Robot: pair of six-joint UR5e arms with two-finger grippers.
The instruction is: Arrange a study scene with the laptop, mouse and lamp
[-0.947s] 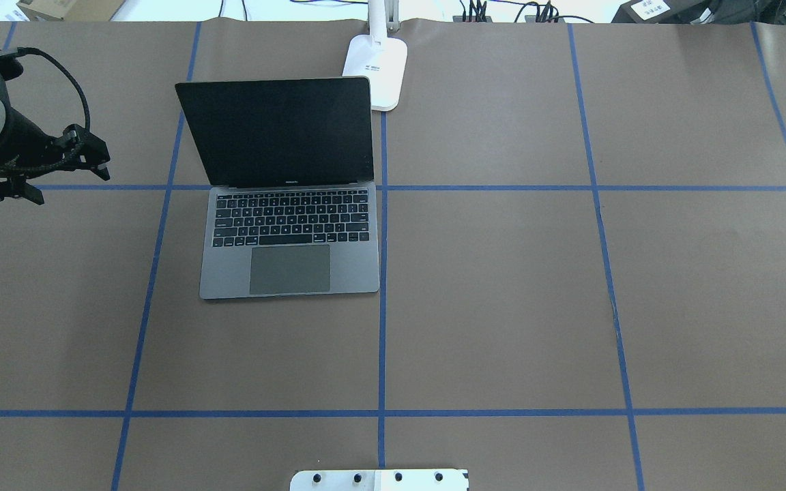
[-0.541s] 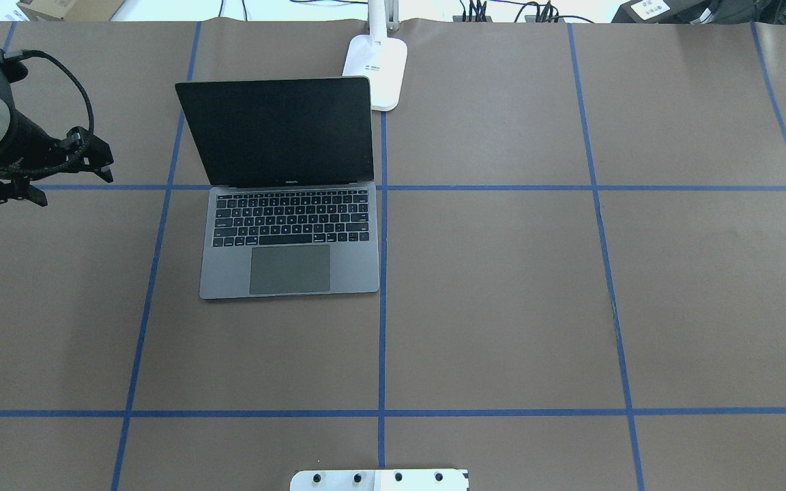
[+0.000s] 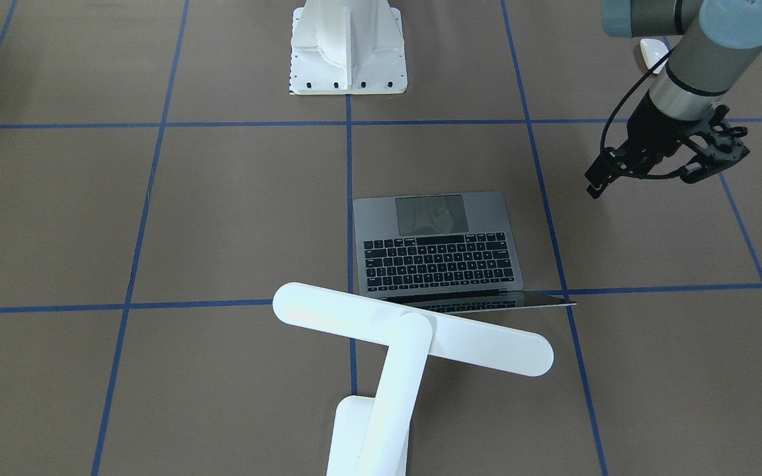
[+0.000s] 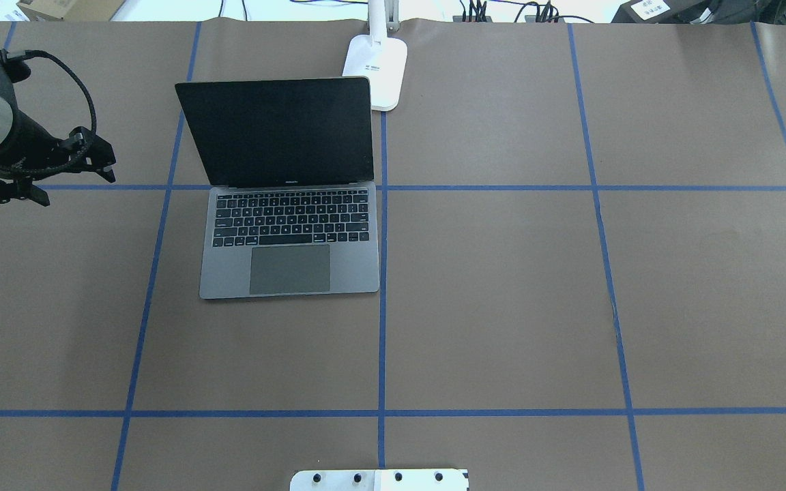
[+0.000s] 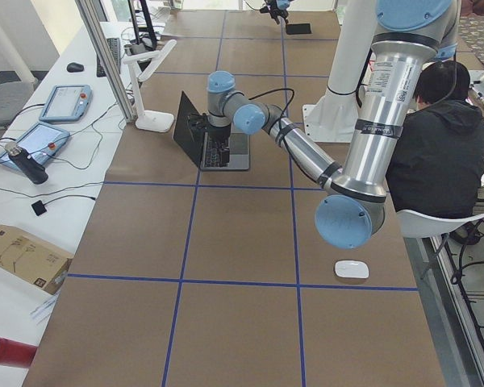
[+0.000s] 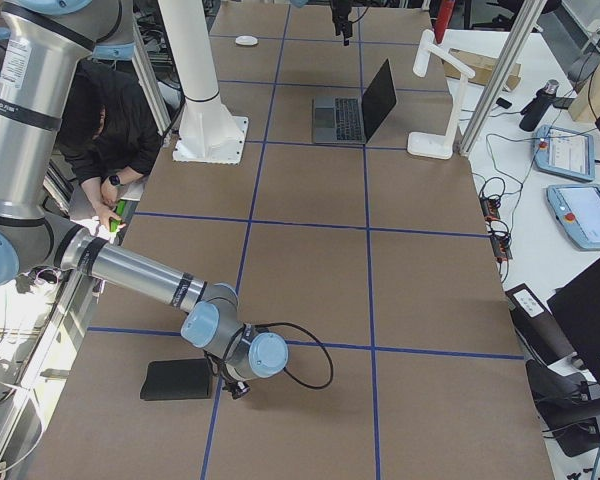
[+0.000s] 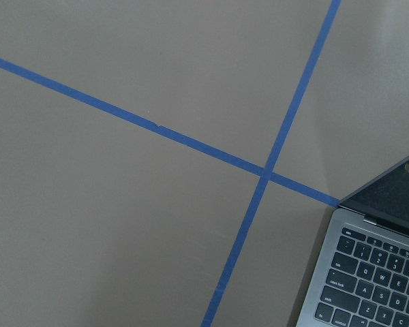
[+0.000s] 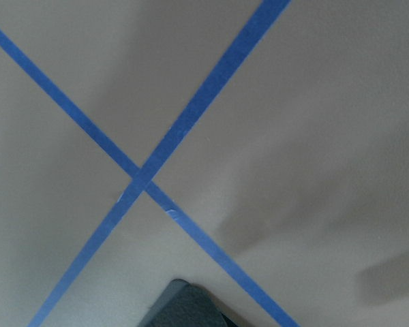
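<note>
The laptop [image 4: 288, 239] stands open left of the table's centre, screen dark; its corner shows in the left wrist view [image 7: 375, 272]. The white lamp's base [image 4: 376, 68] sits behind the laptop, and its bar head [image 3: 414, 328] hangs over the screen edge. The white mouse [image 5: 352, 269] lies near the robot's side of the table, far from the laptop, partly behind the left arm in the front view [image 3: 653, 53]. My left gripper [image 4: 7, 192] hovers open and empty left of the laptop. My right gripper [image 6: 242, 385] is beside a black pad [image 6: 177, 378]; whether it is open or shut, I cannot tell.
The white bolted pedestal [image 3: 348, 46] stands at the robot's edge of the table. Blue tape lines [image 4: 382, 307] divide the brown table cover. A seated person [image 5: 436, 153] is beside the table. Tablets and cables [image 6: 570, 170] lie on the side bench.
My left gripper has drifted slightly to the right, toward the laptop. The laptop and the lamp have not moved.
</note>
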